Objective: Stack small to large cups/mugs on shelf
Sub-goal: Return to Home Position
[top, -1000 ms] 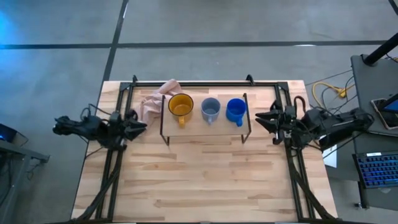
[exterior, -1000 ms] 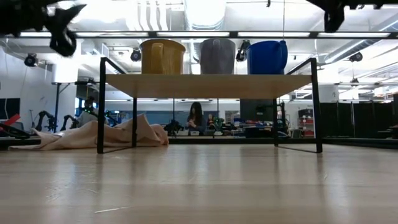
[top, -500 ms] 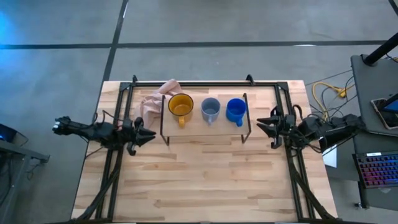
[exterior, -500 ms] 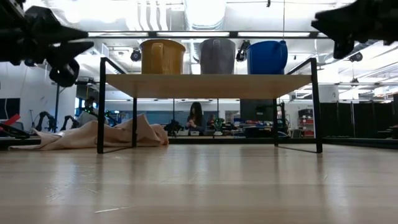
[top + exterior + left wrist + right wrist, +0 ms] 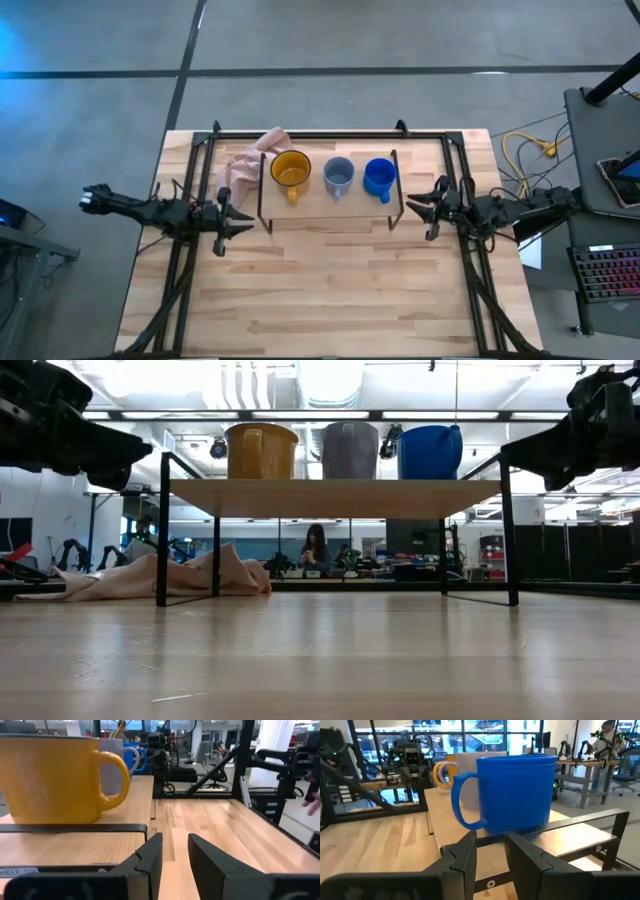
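Mugs: the yellow mug (image 5: 291, 170), grey mug (image 5: 339, 176) and blue mug (image 5: 379, 176) stand upright on the shelf (image 5: 320, 206) in a row, widest at the left end. They sit side by side with gaps between, not nested.
Left gripper (image 5: 238, 220): just off the shelf's left end, facing the yellow mug. Its fingers show a narrow gap and hold nothing.
Right gripper (image 5: 418, 207): just off the right end, facing the blue mug. Its fingers are also narrowly parted and empty.
Changed: over the last second both grippers have sunk from above the plank to about its level and drifted toward the table's front. No mug has shifted.
Meaning: placing looks finished, and the arms appear to be backing off to rest.
Cloth (image 5: 250, 158): on the table by the shelf's left rear corner.
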You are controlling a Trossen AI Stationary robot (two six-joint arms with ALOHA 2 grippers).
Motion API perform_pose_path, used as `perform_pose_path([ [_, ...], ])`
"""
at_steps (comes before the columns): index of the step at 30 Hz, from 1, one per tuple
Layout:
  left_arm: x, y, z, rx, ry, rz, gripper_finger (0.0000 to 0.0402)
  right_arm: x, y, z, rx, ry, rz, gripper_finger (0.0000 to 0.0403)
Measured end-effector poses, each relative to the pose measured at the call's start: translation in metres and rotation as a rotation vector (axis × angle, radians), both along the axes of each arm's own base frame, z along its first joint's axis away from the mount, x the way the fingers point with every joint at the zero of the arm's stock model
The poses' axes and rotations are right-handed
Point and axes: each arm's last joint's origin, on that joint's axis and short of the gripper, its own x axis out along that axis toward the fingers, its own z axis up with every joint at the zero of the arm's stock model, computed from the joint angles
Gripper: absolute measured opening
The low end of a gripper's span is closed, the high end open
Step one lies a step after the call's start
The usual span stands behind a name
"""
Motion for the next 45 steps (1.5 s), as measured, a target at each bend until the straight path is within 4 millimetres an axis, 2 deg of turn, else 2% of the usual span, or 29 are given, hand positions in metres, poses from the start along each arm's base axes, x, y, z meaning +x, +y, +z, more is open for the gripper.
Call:
perform_pose_path([
  [12,0.0034,-0.0009,-0.0059,0.015,0.063,0.000,0.0079,0.0003,0.0001,-0.0005,0.147,-0.040,0.003,0.0093],
  [45,0.0043,-0.0011,-0.0077,0.019,0.081,0.000,0.0079,0.0003,0.0001,-0.0005,0.149,-0.040,0.003,0.0093],
])
